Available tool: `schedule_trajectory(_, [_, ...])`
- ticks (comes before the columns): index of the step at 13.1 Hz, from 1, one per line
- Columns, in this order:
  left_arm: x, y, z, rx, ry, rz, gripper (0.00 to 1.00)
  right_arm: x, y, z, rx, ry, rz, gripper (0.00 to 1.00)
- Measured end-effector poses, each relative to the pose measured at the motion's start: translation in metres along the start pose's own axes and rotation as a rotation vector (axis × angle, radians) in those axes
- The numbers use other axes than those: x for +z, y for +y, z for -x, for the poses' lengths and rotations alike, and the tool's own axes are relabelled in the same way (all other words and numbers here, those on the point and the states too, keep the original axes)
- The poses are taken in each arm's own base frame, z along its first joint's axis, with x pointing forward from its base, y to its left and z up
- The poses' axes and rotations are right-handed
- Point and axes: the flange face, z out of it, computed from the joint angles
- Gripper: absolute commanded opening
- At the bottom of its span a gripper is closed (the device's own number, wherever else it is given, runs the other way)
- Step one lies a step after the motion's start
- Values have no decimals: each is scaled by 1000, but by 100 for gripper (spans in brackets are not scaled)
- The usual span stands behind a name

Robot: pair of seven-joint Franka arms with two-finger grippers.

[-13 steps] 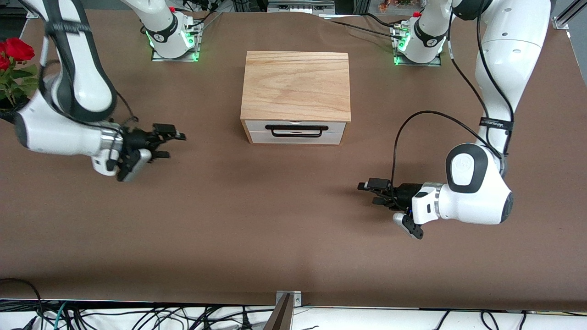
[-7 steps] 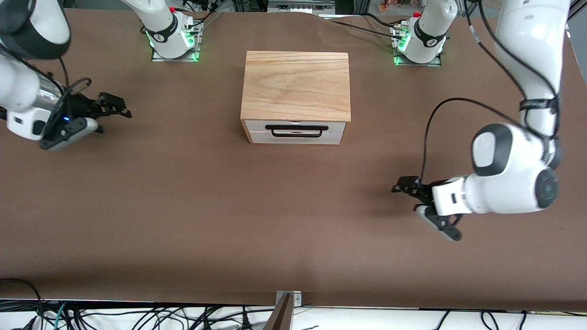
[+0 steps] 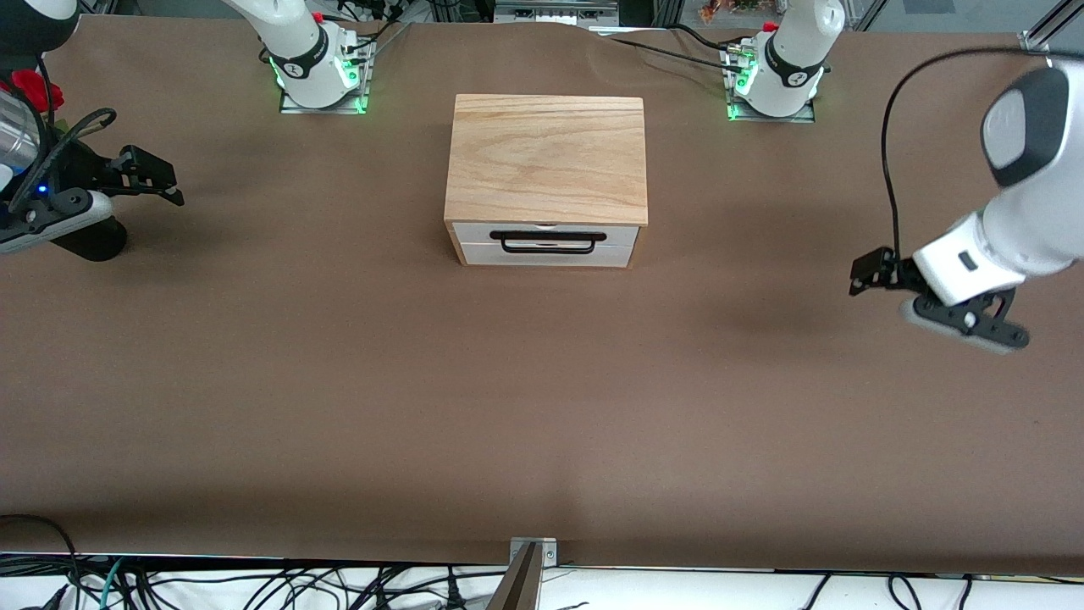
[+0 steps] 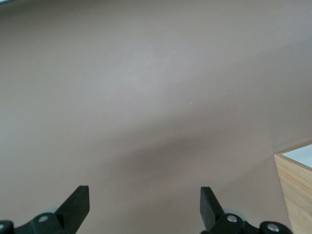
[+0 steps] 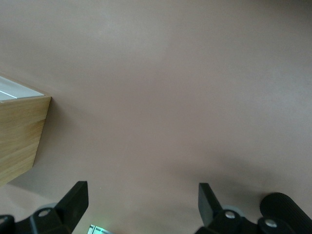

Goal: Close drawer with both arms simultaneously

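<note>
The light-oak box (image 3: 546,157) stands mid-table. Its drawer (image 3: 546,246) faces the front camera, white panel and black handle (image 3: 552,242) in line with the box's front, no tray showing. My left gripper (image 3: 860,275) hangs open and empty over the table toward the left arm's end, well apart from the box. My right gripper (image 3: 165,180) is open and empty over the right arm's end. The left wrist view has open fingertips (image 4: 78,202) over bare table and a box corner (image 4: 295,187). In the right wrist view, open fingertips (image 5: 75,197) and the box's side (image 5: 19,141) show.
Red roses (image 3: 30,85) stand at the right arm's end of the table, with a black pot (image 3: 91,241) under the right wrist. Both arm bases (image 3: 318,72) (image 3: 775,76) sit along the edge farthest from the front camera. Cables hang below the edge nearest that camera.
Both arms have swung away from the middle toward their own ends of the table and lifted. The grippers stayed open. The drawer and box have not moved.
</note>
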Motion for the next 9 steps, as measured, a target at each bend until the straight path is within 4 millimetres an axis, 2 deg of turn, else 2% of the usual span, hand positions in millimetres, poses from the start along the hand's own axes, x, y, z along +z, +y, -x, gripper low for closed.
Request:
schedule_trajectory(4, [-53, 23, 55, -149, 7, -25, 100, 0, 3, 1, 7, 1, 0, 100])
schedule_trajectory(6, [-61, 28, 65, -152, 1, -39, 100, 0, 4, 2, 9, 1, 0, 100])
schedule_trajectory(9, [-56, 32, 64, -156, -19, -39, 100, 0, 4, 2, 9, 0, 1, 100])
